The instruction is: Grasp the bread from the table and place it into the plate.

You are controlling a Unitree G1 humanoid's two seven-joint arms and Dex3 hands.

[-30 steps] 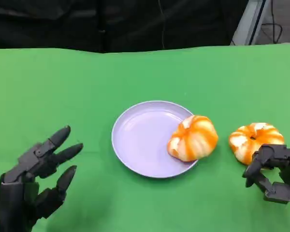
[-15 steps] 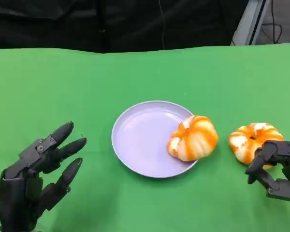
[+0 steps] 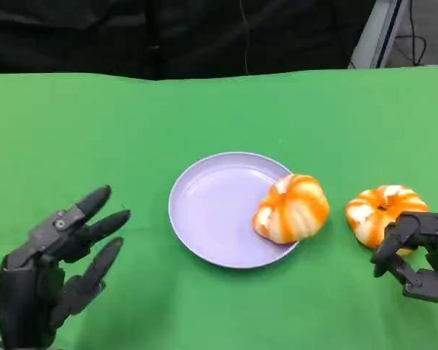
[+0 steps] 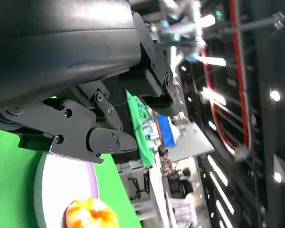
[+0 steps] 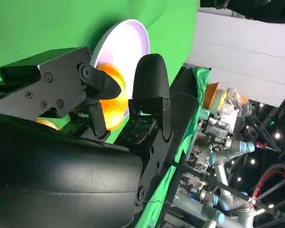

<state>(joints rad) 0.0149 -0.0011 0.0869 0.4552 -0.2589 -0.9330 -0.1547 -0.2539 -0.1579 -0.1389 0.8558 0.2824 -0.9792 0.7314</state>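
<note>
Green cloth covers the table [image 3: 204, 109], where one bread [image 3: 383, 211] lies at 3 o'clock of the plate [image 3: 212, 211]. Right robot hand [image 3: 416, 255], fingers curled, holds nothing; it should cup the bread evenly. Left robot hand [image 3: 55, 270] hangs spread, holding nothing.

2 breads [image 3: 291, 208] [image 3: 383, 211], 1 plate [image 3: 204, 211], 2 hands [image 3: 55, 273] [image 3: 417, 259].

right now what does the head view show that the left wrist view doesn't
Head view alone: the second bread on the table, right of the plate, with the right hand just beside it, holding nothing. Left wrist view alone: background machinery beyond the table edge. Both: the plate, the bread on its rim, and the left hand, fingers apart.
</note>
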